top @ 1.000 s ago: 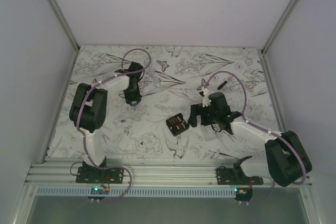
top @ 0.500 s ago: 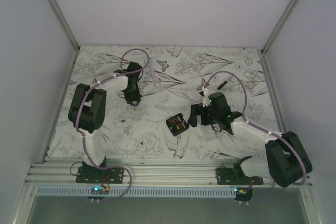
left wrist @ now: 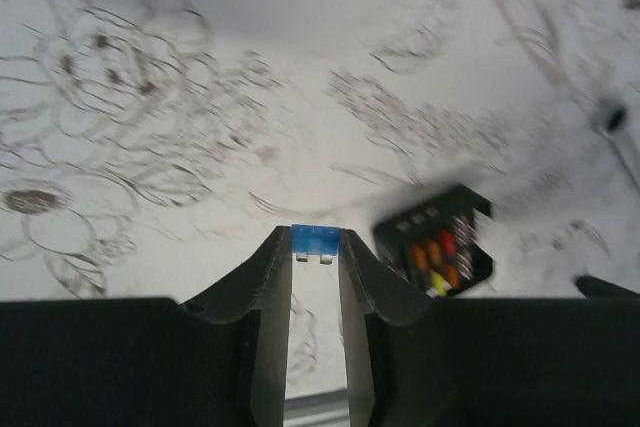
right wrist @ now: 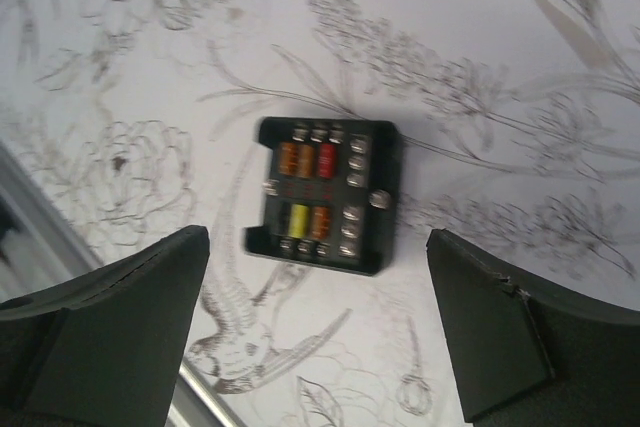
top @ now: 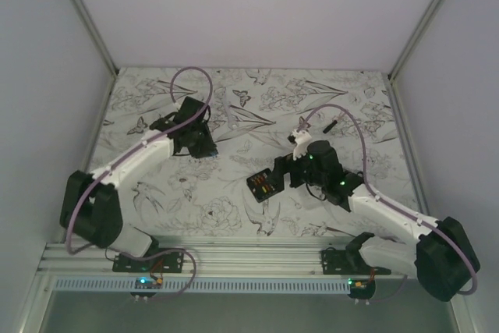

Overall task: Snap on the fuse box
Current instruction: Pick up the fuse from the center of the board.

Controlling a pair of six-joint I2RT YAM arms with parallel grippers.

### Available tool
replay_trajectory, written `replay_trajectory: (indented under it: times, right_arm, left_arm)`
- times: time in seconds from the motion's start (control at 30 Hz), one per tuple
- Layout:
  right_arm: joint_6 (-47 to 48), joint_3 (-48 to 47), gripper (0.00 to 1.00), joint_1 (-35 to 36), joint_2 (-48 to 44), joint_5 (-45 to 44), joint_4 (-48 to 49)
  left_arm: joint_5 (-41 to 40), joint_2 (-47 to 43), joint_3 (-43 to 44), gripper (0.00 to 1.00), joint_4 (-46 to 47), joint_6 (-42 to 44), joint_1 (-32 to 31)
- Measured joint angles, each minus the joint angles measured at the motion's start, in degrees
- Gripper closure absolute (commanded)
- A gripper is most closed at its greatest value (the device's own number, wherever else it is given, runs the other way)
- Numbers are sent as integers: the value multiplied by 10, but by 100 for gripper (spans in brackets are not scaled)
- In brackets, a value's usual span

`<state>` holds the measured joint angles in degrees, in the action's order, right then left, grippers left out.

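The fuse box [top: 263,185] is a small black square box with orange, red and yellow pieces inside, lying flat on the flower-patterned table. It also shows in the right wrist view, fuse box [right wrist: 325,197], and blurred in the left wrist view, fuse box [left wrist: 435,247]. My right gripper [right wrist: 318,247] hangs above it, open wide, with the box near its fingertips and nothing between them. In the top view the right gripper [top: 284,171] sits just right of the box. My left gripper [left wrist: 315,247] is shut on a small blue fuse [left wrist: 315,238], back left of the box, left gripper [top: 204,148].
A short black stick [top: 330,125] lies behind the right arm. A small clear piece [top: 231,119] lies near the left gripper. An aluminium rail [top: 249,255] runs along the near edge. Grey walls close in the table on both sides.
The left arm has stretched out and lifted its gripper, now holding the blue fuse. The right arm has reached left, bringing its open gripper over the fuse box.
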<state>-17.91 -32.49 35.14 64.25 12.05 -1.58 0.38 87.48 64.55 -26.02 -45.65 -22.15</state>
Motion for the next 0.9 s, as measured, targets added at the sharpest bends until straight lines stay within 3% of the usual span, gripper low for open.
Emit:
replay_trajectory:
  times: [0.3, 0.53, 0.9]
  right_arm:
    - [-23, 4, 25, 128, -37, -44, 118]
    - [-29, 53, 33, 185, -44, -94, 256]
    - [-22, 70, 43, 253, 16, -151, 456]
  left_arm:
    - [-8, -143, -35, 81, 8, -60, -106]
    - [-63, -261, -75, 81, 31, -121, -157]
    - [-146, -329, -147, 83, 70, -228, -226]
